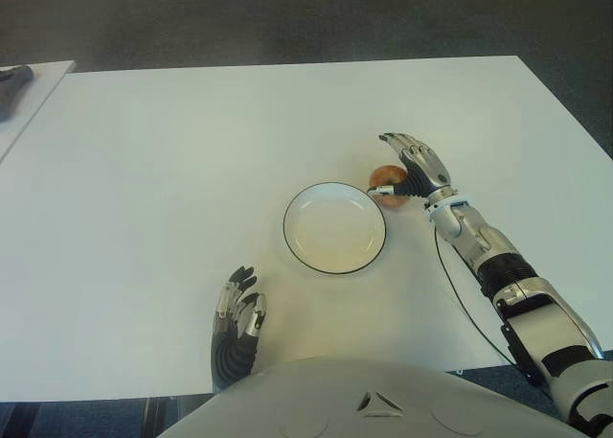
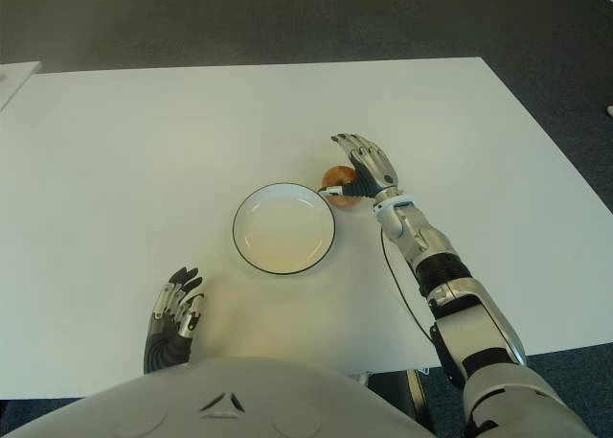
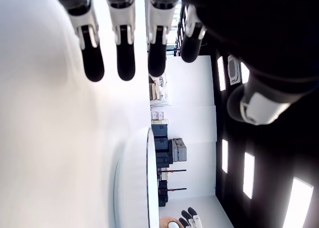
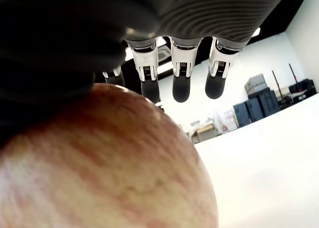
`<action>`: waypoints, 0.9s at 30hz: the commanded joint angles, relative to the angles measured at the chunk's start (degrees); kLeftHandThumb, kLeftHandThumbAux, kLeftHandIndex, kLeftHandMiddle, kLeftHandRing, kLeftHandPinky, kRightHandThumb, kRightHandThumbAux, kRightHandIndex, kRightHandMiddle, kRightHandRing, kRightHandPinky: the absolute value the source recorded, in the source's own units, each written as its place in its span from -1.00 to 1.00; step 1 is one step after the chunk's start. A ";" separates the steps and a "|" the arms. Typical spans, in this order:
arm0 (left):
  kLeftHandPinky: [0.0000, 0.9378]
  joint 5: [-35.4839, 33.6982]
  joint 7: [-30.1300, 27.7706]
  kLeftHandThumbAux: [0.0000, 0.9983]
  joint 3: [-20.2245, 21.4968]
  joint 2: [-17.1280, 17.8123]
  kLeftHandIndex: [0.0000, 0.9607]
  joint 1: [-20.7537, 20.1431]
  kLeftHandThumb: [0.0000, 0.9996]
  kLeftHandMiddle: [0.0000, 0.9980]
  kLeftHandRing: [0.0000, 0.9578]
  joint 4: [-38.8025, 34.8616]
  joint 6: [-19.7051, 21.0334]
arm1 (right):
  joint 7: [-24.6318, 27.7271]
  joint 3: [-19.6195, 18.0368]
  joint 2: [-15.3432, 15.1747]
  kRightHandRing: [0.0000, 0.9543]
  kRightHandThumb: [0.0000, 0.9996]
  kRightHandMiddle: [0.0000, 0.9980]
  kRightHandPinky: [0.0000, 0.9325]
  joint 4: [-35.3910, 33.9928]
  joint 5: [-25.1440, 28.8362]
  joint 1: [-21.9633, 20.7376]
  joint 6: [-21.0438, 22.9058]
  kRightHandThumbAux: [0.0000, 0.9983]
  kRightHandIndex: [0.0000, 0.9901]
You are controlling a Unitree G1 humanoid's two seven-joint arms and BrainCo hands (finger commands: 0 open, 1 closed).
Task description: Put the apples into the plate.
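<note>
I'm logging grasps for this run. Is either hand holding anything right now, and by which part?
Nothing is firmly held. The right hand is against the apple beside the plate, fingers extended, not closed. The left hand is open.

A reddish-yellow apple [image 1: 385, 181] sits on the table just beside the empty, black-rimmed white plate [image 1: 334, 228].

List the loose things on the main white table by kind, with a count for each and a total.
apple: 1, beside the plate under the right hand, whose fingers look extended, not closed on it
plate: 1, nothing in it
Total: 2
The left hand shows near the table's front edge, holding nothing.
</note>
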 commanded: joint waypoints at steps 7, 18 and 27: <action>-0.48 0.01 0.46 -0.05 -0.48 -0.84 -0.68 0.07 -0.65 -0.63 -0.57 0.12 0.26 | 3.41 2.17 -2.19 -0.81 -0.01 -0.76 -0.78 3.90 -0.80 4.95 0.46 0.05 -0.90; -0.49 -0.33 0.24 -0.01 -0.62 -0.79 -0.71 -0.01 -0.64 -0.65 -0.58 -0.01 0.40 | 5.22 2.67 -3.39 -0.80 -0.07 -0.74 -0.76 2.92 0.08 5.96 -0.04 0.06 -0.91; -0.46 -0.26 0.45 0.00 -0.46 -0.78 -0.70 0.16 -0.64 -0.63 -0.56 -0.11 -0.02 | 6.57 3.19 -4.66 -0.78 -0.08 -0.74 -0.75 2.99 -0.10 6.47 -1.35 0.06 -0.90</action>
